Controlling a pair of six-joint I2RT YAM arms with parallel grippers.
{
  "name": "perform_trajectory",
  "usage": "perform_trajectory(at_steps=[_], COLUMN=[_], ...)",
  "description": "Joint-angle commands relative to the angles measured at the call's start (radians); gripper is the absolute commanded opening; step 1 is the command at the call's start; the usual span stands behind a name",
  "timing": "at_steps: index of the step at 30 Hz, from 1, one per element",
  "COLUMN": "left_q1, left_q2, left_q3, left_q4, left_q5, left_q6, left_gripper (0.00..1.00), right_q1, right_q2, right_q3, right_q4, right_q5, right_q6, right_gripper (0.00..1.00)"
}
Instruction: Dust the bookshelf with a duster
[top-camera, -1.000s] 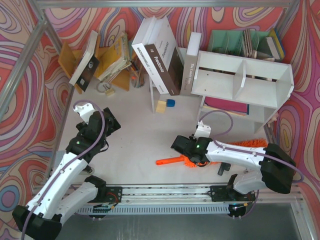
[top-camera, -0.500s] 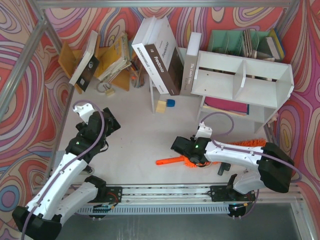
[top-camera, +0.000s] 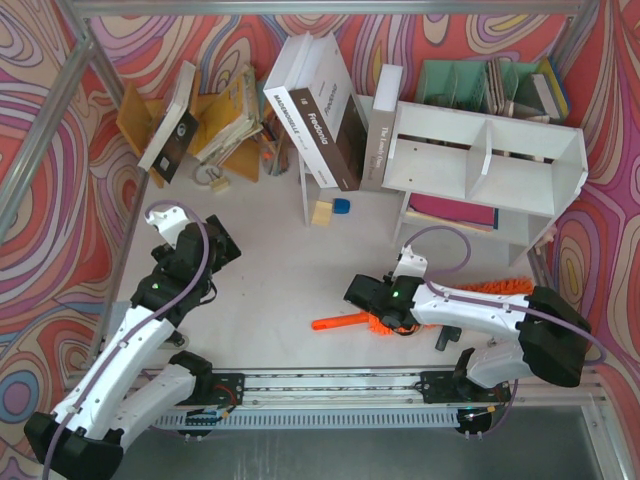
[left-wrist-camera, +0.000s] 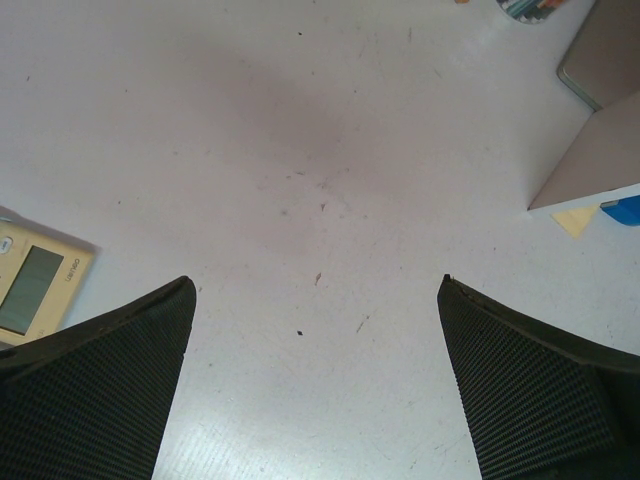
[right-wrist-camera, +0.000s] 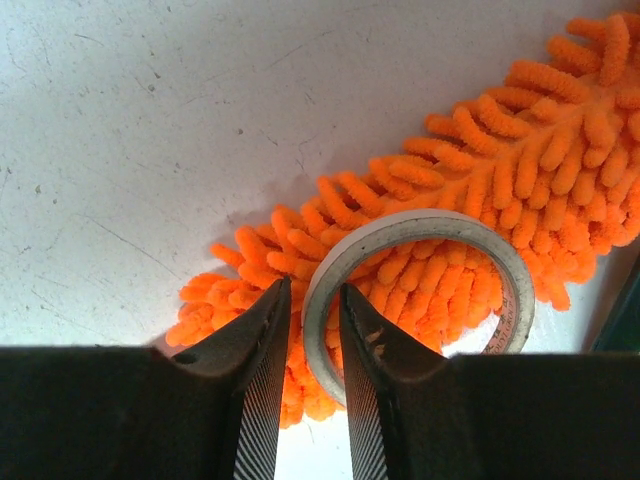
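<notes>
Two arms sit at the near edge of the table (top-camera: 280, 290), and each has a hand with two fingers.

The right gripper (right-wrist-camera: 310, 300) is squeezed almost all the way closed. It has hold of a thin, pale tape ring (right-wrist-camera: 420, 222). One finger is on the outside of the ring's wall and one is on the inside, so the wall is pinched between them. The ring lies on top of the duster (right-wrist-camera: 520, 150), right on its fluffy orange head (you can see the shaggy bits through the hole in the ring). I cannot tell if the fingers touch the fluff too.

The duster lies flat on the table, in front of the bookshelf (top-camera: 437, 118). Its smooth orange handle sticks out to the left of the right gripper. Its fluffy head runs under the right arm, and the far end is near the foot of the bookshelf.

The bookshelf is big and white, with one board in the middle that makes two open boxes. It stands at the back right. A green organizer (top-camera: 450, 80) is behind it, and big books (top-camera: 315, 110) lean just to its left.

The left gripper (left-wrist-camera: 315, 283) is spread wide open and holds nothing. It hangs over bare table on the left side, well apart from the duster. A little tan gadget (left-wrist-camera: 30, 275) with a screen lies near one finger. A yellow block (left-wrist-camera: 572, 222) and a blue thing (left-wrist-camera: 622, 210) lie farther off.
</notes>
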Motion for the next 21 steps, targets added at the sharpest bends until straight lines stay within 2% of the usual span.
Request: perform_trajectory(at_steps=[1, 12, 21], left_q1=[-0.002, -0.002, -0.003], left_q2=[-0.009, -0.008, 0.0], left_q3=[-0.017, -0.009, 0.003], left_q4=[-0.012, -0.012, -0.014], left_q5=[-0.016, -0.011, -0.011], left_q6=[0.011, 0.015, 0.014], left_gripper=[0.98, 0.98, 0.98], right_q1=[0.003, 0.001, -0.007], right_q2=[-0.001, 0.024, -0.011], right_q3=[-0.016, 0.017, 0.051], right_q4=[-0.025, -0.062, -0.147], right_q5=[0.036, 0.068, 0.133], right_q6=[0.028, 0.035, 0.058], right_gripper=[0.32, 0.23, 0.24])
